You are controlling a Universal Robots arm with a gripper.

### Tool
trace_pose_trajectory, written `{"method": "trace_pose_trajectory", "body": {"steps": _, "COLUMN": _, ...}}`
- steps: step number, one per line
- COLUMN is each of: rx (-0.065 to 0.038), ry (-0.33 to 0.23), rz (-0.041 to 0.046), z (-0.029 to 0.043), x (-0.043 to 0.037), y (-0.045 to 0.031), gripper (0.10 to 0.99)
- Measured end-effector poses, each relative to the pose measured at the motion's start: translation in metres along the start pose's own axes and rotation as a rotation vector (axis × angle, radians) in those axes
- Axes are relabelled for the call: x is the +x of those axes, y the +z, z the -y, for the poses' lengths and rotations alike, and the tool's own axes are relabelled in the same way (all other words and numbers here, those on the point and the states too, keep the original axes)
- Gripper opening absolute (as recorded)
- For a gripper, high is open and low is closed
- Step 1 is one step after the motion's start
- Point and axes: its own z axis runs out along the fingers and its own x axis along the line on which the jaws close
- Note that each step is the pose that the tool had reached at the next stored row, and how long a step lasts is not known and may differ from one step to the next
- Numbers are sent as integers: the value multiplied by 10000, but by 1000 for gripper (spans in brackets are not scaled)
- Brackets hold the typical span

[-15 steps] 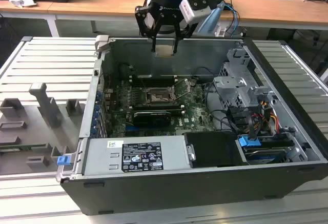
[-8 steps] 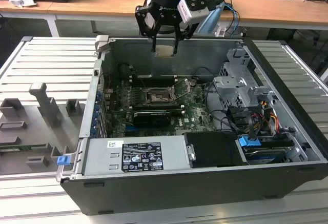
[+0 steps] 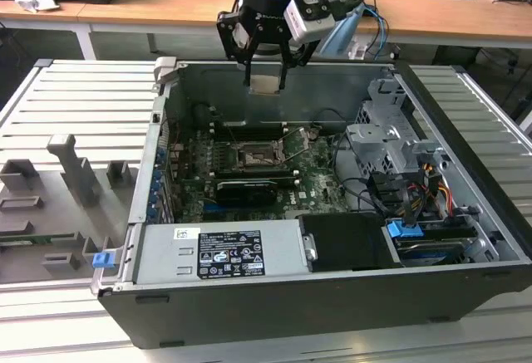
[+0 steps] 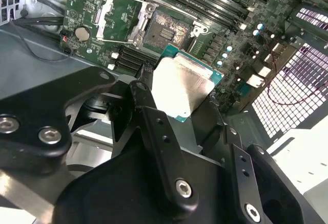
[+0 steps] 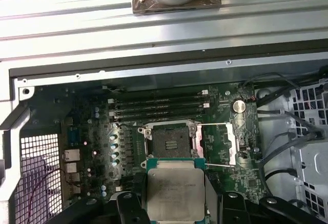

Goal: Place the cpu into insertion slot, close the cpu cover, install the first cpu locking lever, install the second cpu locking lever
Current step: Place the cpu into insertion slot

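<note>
gripper (image 4: 178, 100) clasping cpu (image 4: 185, 82), insertion slot (image 4: 163, 32) (uncovered) below

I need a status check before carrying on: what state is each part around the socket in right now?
cpu: gripped by its edges, held over the board, not seated.
gripper: shut on the cpu.
insertion slot: empty and uncovered.
cpu cover: swung open, lying beside the slot.
computer case: on its side, open side up.
</note>
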Motion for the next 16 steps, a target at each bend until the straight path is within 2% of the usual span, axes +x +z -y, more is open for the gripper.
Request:
{"method": "trace_pose_trajectory", "body": {"steps": 6, "rx": -1, "ry": 126, "rz": 7, "z": 8, "x": 0, "y": 89, "gripper": 541}}
{"method": "trace_pose_trajectory", "body": {"steps": 9, "rx": -2, "ry": 191, "rz": 13, "z": 10, "x": 1, "y": 105, "gripper": 541}}
{"method": "trace_pose_trajectory", "body": {"steps": 11, "rx": -1, "ry": 487, "rz": 39, "z": 12, "x": 1, "y": 129, "gripper": 541}}
{"method": "trace_pose_trajectory", "body": {"steps": 16, "rx": -4, "ry": 797, "rz": 65, "z": 16, "x": 0, "y": 177, "gripper": 541}}
